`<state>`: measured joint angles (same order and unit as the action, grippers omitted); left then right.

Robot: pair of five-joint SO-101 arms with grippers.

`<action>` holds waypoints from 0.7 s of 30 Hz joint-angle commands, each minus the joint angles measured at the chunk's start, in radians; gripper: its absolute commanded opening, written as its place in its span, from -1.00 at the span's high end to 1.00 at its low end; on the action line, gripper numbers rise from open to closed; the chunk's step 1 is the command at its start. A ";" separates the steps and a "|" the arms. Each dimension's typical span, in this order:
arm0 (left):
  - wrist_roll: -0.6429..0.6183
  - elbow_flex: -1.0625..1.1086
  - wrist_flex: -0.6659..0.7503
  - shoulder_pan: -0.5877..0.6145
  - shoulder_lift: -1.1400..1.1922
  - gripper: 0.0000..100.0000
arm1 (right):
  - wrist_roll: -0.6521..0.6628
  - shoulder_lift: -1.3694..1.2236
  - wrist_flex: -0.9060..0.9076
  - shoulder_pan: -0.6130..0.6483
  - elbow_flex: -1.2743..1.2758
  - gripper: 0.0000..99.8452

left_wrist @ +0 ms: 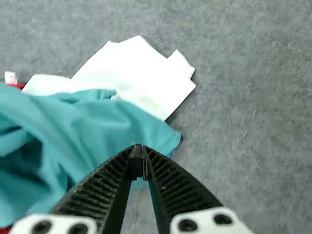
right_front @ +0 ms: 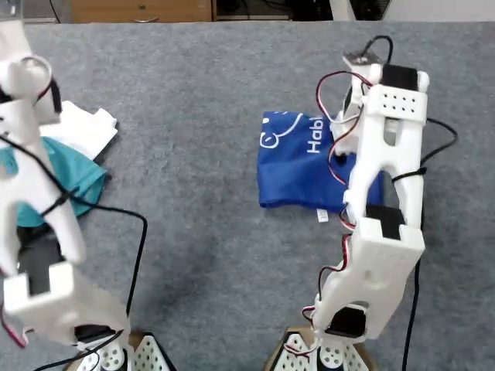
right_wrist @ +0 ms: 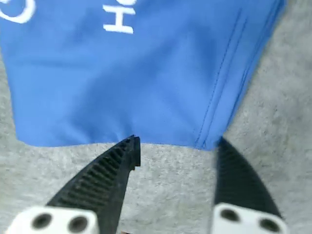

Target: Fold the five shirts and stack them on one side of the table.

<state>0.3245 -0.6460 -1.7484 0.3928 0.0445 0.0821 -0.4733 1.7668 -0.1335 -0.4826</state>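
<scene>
Blue shirt (right_front: pixel 298 166) lies folded toward 3 o'clock in the high view, with the teal shirt (right_front: pixel 77 182) rumpled over the white shirt (right_front: pixel 89 127) at 9 o'clock. Left wrist view: the left gripper (left_wrist: pixel 139 156) is closed over teal cloth, and I cannot tell if it has a hold. Right wrist view: the right gripper (right_wrist: pixel 178 144) is spread and empty at the blue hem. Stacking looks barely begun

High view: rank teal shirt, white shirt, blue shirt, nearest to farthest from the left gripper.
From the left gripper:
1. teal shirt, directly under it.
2. white shirt, just beyond, partly under the teal.
3. blue shirt, far off on the right side.
</scene>
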 commanded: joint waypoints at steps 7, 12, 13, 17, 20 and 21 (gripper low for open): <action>0.048 0.288 -0.009 0.071 -0.222 0.96 | -0.084 -0.147 -0.068 -0.047 0.004 0.37; 0.046 0.302 -0.009 0.068 -0.254 0.96 | -0.086 -0.222 -0.086 -0.048 -0.051 0.38; 0.046 0.302 -0.009 0.068 -0.257 0.96 | -0.086 -0.239 -0.086 -0.048 -0.070 0.38; 0.046 0.302 -0.009 0.071 -0.259 0.96 | -0.087 -0.312 -0.078 -0.058 -0.147 0.38; 0.046 0.302 -0.009 0.072 -0.259 0.96 | -0.087 -0.363 -0.077 -0.074 -0.179 0.38; 0.046 0.302 -0.009 0.072 -0.259 0.96 | -0.087 -0.378 -0.075 -0.081 -0.183 0.38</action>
<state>0.3613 -0.3406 -1.7484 0.4526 -0.1749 0.0023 -0.8401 1.6916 -0.1857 -0.6114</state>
